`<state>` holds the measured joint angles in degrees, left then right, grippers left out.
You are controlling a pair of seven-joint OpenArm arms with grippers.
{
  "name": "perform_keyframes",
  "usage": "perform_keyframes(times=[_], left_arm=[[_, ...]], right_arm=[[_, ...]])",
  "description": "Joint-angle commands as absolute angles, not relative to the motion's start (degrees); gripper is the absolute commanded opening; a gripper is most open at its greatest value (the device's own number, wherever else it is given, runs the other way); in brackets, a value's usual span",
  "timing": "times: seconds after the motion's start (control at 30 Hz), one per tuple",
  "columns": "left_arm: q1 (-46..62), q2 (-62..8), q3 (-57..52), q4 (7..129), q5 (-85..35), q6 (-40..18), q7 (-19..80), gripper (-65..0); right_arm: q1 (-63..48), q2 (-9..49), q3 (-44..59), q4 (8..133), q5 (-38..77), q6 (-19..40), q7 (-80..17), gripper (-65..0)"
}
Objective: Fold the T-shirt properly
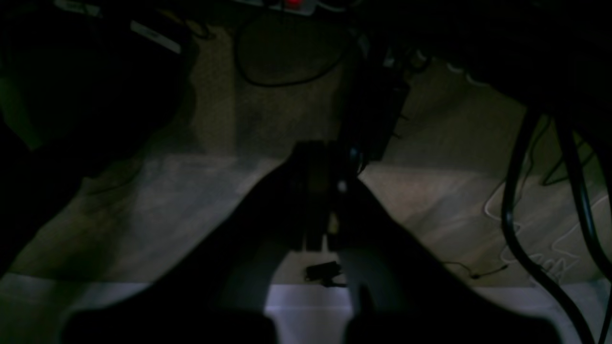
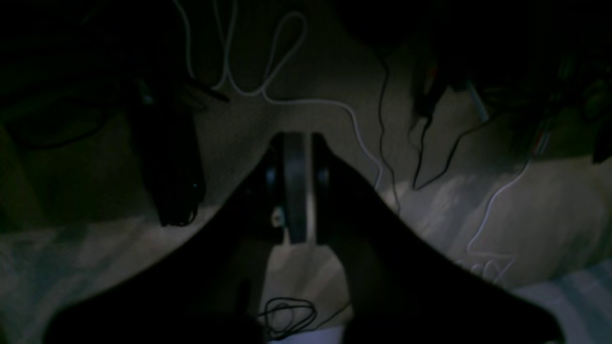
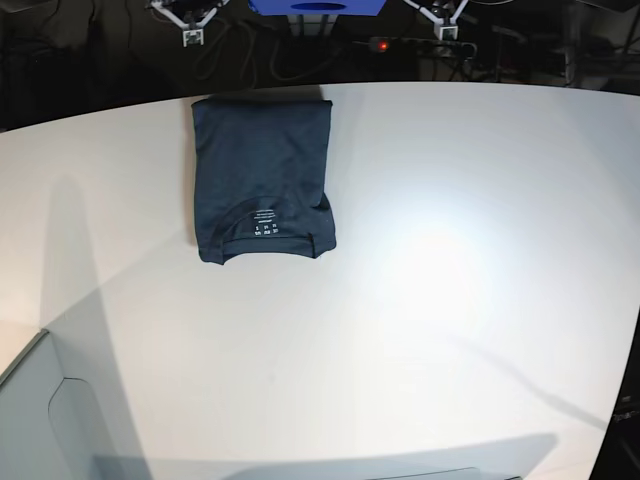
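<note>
The dark navy T-shirt (image 3: pixel 262 170) lies folded into a neat rectangle on the white table (image 3: pixel 450 250), at the back left in the base view, with its white neck label (image 3: pixel 264 227) facing up near its front edge. Both arms partly show at the top edge of the base view. In the left wrist view my left gripper (image 1: pixel 318 157) is shut with nothing in it and hangs over a dim carpeted floor. My right gripper (image 2: pixel 296 143) in the right wrist view is also shut and empty, above the same kind of floor. No cloth appears in either wrist view.
A power strip (image 3: pixel 415 46) with a red light and a blue object (image 3: pixel 318 6) sit beyond the table's far edge. A grey panel (image 3: pixel 40 420) is at the lower left. Black cables (image 1: pixel 516 215) and a white cable (image 2: pixel 267 91) lie on the floor.
</note>
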<state>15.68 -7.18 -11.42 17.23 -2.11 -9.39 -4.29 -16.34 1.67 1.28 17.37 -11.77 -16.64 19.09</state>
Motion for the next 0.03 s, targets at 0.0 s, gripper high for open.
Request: perform_keyframes(times=[0.0], left_arm=[[16.3, -7.2, -11.5, 17.3, -2.0, -9.5, -4.5, -65.0]], right_arm=[[-17.2, 1.5, 1.0, 17.4, -11.5, -17.6, 19.5, -65.0]])
